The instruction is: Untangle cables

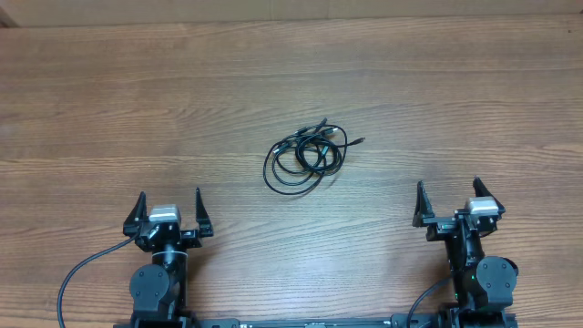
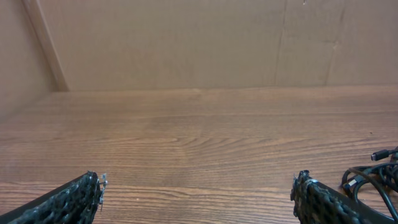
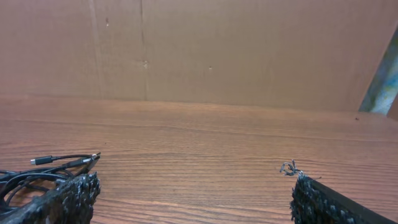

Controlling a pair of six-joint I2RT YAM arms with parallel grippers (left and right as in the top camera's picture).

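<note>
On the brown wooden table point(image 1: 91, 91) the thin black cables point(image 1: 305, 157) lie knotted and untouched, so you must first reach in with your wide-open left gripper point(image 1: 170, 199) and right gripper point(image 1: 448, 187).

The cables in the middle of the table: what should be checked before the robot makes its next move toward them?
1. Left gripper open and empty: ok.
2. Right gripper open and empty: ok.
3. Cables in sight, lying between the two arms: ok.
4. Cables apart from each other: not ok, they lie looped in one bundle.
5. A loose plug sticking out to grab: ok.
6. Which plug belongs to which cord: cannot tell.
</note>
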